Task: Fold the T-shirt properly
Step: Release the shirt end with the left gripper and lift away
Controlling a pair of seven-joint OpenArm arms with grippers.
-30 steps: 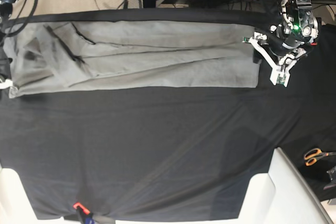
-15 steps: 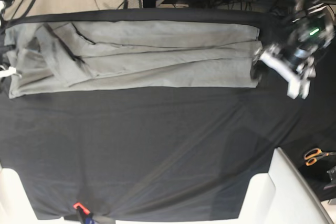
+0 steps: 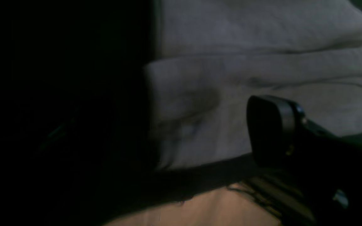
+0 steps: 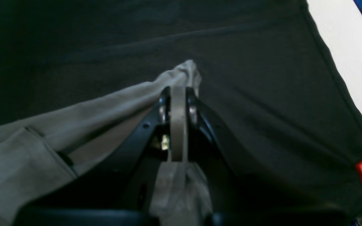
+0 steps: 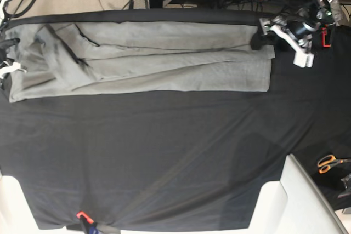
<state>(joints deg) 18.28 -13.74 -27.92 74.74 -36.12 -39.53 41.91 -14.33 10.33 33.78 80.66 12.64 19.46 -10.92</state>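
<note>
Left arm (image 5: 290, 31) shifted down; soft wrinkled grey T-shirt (image 5: 142, 56), perhaps unheld there.

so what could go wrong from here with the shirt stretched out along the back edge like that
The right tool pinches only a thin corner of the shirt, so a hard pull could slip it free. The left tool sits over the other end near the table's back edge; a badly placed grab may catch the black cloth too, or drag the shirt off that edge.

Plain grey T-shirt (image 5: 164, 58) — black table cloth (image 5: 164, 152) — orange-handled scissors (image 5: 329, 163).
</note>
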